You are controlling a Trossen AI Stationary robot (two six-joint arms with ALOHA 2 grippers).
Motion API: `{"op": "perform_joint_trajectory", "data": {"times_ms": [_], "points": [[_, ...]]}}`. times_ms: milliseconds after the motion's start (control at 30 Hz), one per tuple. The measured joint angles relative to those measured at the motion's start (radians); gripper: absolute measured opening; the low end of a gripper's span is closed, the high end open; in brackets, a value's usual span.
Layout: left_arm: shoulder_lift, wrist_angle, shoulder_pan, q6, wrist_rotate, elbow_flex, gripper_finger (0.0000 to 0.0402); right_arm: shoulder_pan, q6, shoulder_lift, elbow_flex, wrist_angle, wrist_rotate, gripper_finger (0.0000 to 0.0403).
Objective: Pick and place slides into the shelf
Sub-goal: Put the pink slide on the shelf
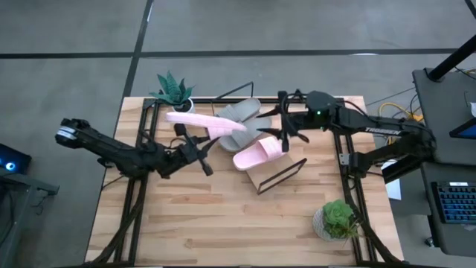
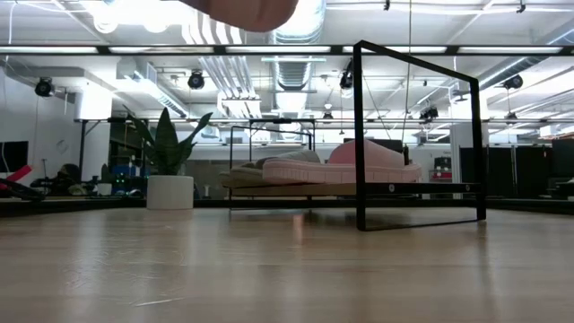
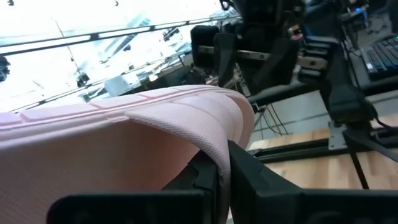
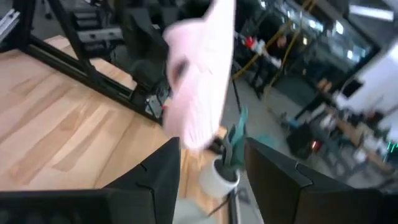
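A pale pink slide (image 1: 204, 123) hangs in the air above the back left part of the surface (image 1: 223, 223), gripped at its strap by the left end effector (image 1: 195, 149), which sits at its 6 o'clock in the high view. In the left wrist view the dark fingers (image 3: 214, 171) are clenched on the strap's edge, the pink slide (image 3: 118, 149) filling the lower left of the frame.

At the held slide's 3 o'clock two grey slides (image 1: 242, 113) and a second pink slide (image 1: 258, 154) lie on the shelf (image 1: 271, 176), its black wire frame standing at the front.

The right end effector (image 1: 285, 132) hovers beside the shelf at about 2 o'clock from the held slide, fingers (image 4: 161, 174) spread apart and empty.
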Motion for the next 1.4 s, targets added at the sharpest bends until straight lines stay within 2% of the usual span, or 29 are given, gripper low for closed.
{"op": "perform_joint_trajectory", "data": {"times_ms": [233,467,733,867,1000,1100,1267,1400], "points": [[0.036,0.094,0.022,0.051,0.002,0.002,0.0,0.016,-0.048,0.042,0.0,0.105,0.03,0.0212],[0.068,0.135,0.055,0.059,0.033,0.007,0.0,0.016,-0.048,0.071,0.0,0.124,0.045,0.0258],[0.109,0.188,0.086,0.056,0.134,0.015,0.0,0.016,-0.059,0.108,0.0,0.176,0.045,0.0262],[0.117,0.196,0.088,0.056,0.141,0.015,0.0,0.016,-0.045,0.119,0.0,0.206,0.052,0.0242],[0.114,0.198,0.088,0.056,0.158,0.015,0.0,0.016,-0.035,0.119,0.0,0.21,0.052,0.0202],[0.113,0.198,0.088,0.056,0.164,0.014,0.0,0.018,-0.035,0.121,0.0,0.209,0.051,0.0149],[0.113,0.194,0.088,0.056,0.17,0.007,0.0,0.016,-0.036,0.121,0.0,0.201,0.056,0.0035],[0.113,0.195,0.09,0.056,0.175,0.006,0.0,0.016,0.019,0.119,0.0,0.198,0.06,0.0029]]}}
